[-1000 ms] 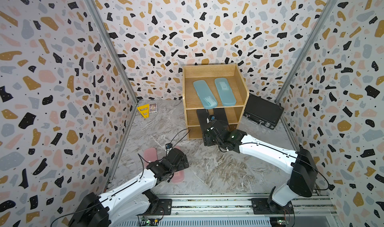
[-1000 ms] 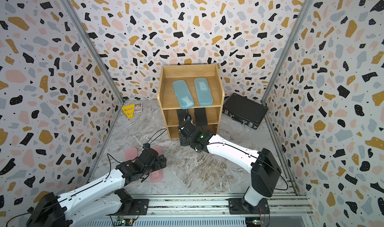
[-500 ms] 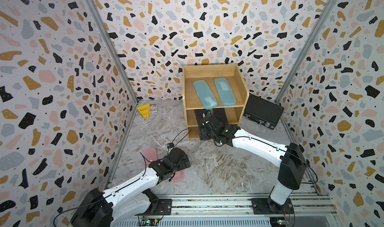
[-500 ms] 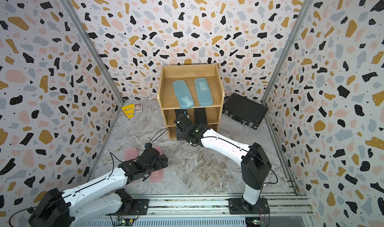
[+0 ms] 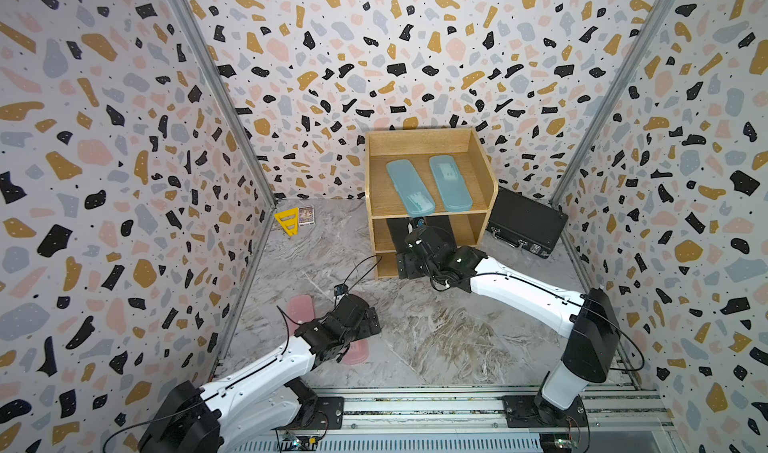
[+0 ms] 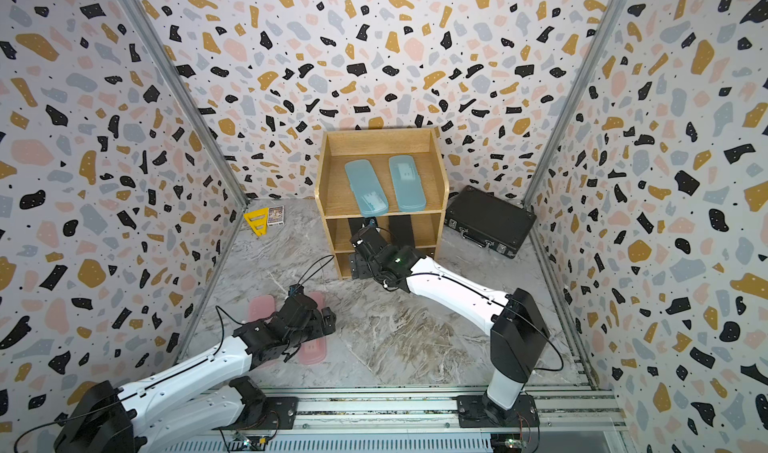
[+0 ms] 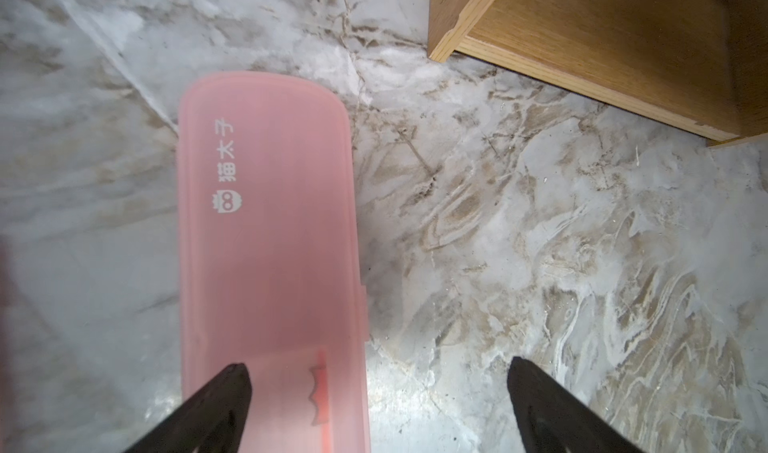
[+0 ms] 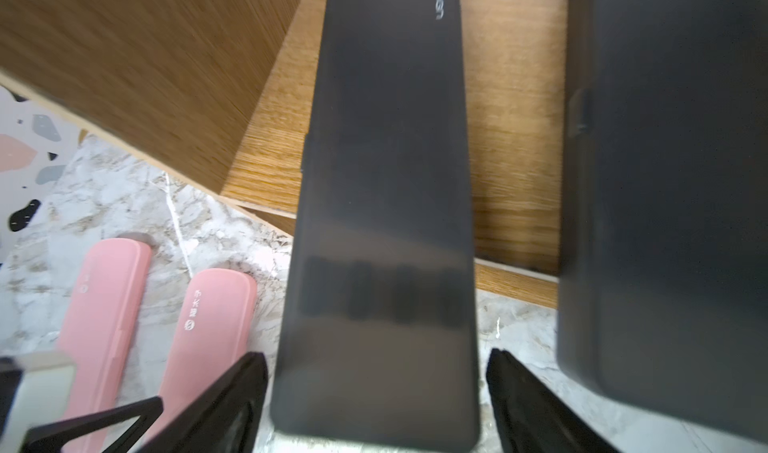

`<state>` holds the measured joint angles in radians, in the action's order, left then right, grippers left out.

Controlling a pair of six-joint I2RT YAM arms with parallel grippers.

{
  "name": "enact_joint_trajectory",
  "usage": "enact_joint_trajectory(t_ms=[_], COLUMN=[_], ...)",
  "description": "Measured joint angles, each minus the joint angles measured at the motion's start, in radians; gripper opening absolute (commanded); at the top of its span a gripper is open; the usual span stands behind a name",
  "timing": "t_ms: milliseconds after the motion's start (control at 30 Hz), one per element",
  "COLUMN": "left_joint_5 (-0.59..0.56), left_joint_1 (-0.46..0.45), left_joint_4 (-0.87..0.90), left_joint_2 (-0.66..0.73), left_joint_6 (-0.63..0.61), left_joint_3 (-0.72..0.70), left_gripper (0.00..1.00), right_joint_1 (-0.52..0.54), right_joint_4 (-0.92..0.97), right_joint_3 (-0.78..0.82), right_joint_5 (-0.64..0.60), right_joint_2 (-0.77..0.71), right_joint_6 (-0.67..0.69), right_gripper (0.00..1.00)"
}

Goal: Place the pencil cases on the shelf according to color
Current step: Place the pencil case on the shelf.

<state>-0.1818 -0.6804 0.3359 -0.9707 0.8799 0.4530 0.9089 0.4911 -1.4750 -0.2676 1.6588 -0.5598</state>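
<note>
Oak-coloured wood is framing the shelf (image 5: 419, 143), which is standing at the far end of the marble floor (image 5: 436, 338) in both top views. The two teal pencil cases (image 5: 409, 187) are lying side by side on its top tier, so that colour looks sorted to me. The right gripper (image 5: 415, 230) is hovering at the mouth of the middle tier, where the black pencil cases (image 6: 401, 230) are showing as dark strips. The left gripper (image 5: 365, 320) is hanging low over the pink pencil cases (image 5: 300, 307), which are lying on the floor; I am guessing the bottom tier is meant for them. A black briefcase (image 5: 525, 222) is sitting beside the shelf, no part of this job.

Through the left wrist camera I am seeing the jaws spread wide, one finger (image 7: 220, 401) above one of the pink pencil cases (image 7: 270, 243), the other over bare floor, pinching nothing.

Through the right wrist camera the jaws are standing apart, flanking one of the black pencil cases (image 8: 386, 181) with slivers of floor showing on either side. That case is lying on the tier with its near end overhanging the edge, its twin just beside it; I am judging it released rather than gripped.
</note>
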Motion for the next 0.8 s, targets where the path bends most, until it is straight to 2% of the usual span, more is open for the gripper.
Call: enact_joint_trajectory(t_ms=[267, 367, 433, 533, 800], left_joint_5=[0.015, 0.018, 0.019, 0.019, 0.016], left_joint_1=[0.0, 0.0, 0.0, 0.0, 0.0], left_joint_4=[0.004, 0.008, 0.012, 0.018, 0.046], left_joint_2=[-0.001, 0.001, 0.007, 0.02, 0.059], left_joint_6=[-0.005, -0.005, -0.005, -0.005, -0.002], left_joint_3=[0.0, 0.0, 0.0, 0.0, 0.0], left_gripper=[1.0, 1.0, 1.0, 1.0, 1.0], right_joint_1=[0.0, 0.0, 0.0, 0.0, -0.001], right_joint_4=[0.079, 0.086, 0.084, 0.074, -0.037], right_joint_3=[0.051, 0.119, 0.171, 0.237, 0.26], right_joint_5=[0.037, 0.046, 0.053, 0.07, 0.125], right_joint_2=[-0.164, -0.22, -0.247, -0.263, -0.187], right_joint_6=[-0.001, -0.01, -0.023, -0.045, -0.076], right_gripper=[0.85, 0.73, 0.55, 0.38, 0.26])
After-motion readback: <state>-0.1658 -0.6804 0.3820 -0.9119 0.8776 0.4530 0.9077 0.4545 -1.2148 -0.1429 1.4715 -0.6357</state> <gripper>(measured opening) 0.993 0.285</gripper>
